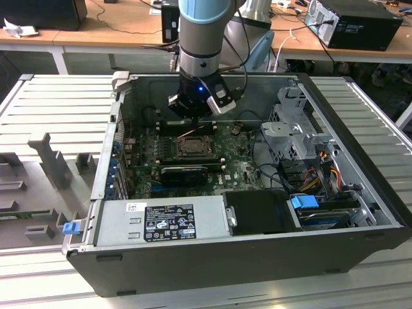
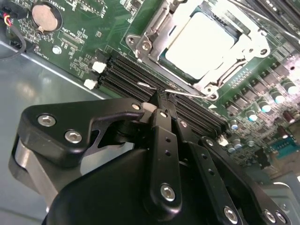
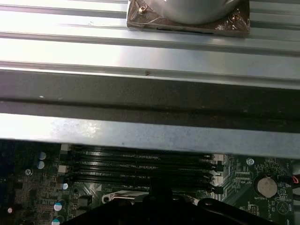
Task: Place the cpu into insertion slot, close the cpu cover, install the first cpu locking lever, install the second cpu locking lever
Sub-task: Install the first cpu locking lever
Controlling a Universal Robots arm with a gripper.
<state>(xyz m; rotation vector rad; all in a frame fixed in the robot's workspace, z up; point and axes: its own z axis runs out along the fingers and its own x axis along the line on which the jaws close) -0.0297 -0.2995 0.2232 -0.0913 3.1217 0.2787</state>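
One gripper hangs inside the open computer case, fingers pinched together on a thin locking lever. At about one o'clock from it in the second wrist view, the cpu sits in its socket under the cpu cover. Ribbed metal table surrounds the case.

The computer case lies open on the bench, with the motherboard flat in its bottom. The cpu sits in the socket near the board's middle, framed by the cpu cover. The memory slots run just beside the socket, and the gripper hangs over them. The power supply fills the near wall, the drive cage the exterior view's right.
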